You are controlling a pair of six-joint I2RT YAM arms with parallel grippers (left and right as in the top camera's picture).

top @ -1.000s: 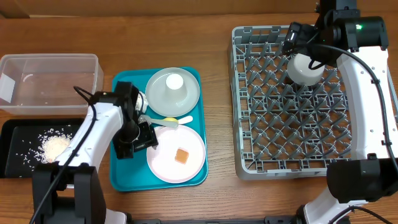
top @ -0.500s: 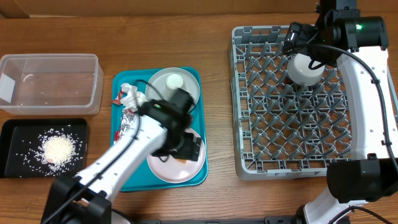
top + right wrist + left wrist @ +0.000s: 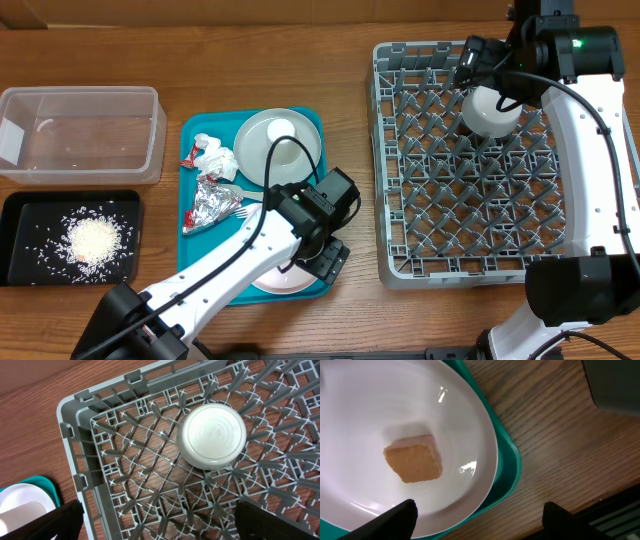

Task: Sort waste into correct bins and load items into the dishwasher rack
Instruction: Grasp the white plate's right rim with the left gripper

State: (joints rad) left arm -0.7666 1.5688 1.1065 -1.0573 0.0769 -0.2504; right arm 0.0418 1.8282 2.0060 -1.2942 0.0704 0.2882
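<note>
On the wooden table (image 3: 350, 60) we see, from the left, the clear tub (image 3: 80, 140), the black tray (image 3: 25, 215) holding rice (image 3: 95, 240), then the teal tray (image 3: 195, 285). The pinkish plate (image 3: 380, 405), mostly covered by the left arm overhead, shows plainly at the left wrist, cut off at the frame edge and carrying the orange cube (image 3: 413, 458). The left gripper (image 3: 480, 517) is spread empty above it. In the rack (image 3: 450, 200), the white bowl (image 3: 212, 436) sits inverted below the right gripper (image 3: 157, 517), also spread and empty.

Teal tray (image 3: 192, 130), grey lattice rack (image 3: 381, 160), orange cube (image 3: 413, 458), pinkish-white plate (image 3: 370, 410), black bin (image 3: 20, 215), white rice (image 3: 92, 240)
</note>
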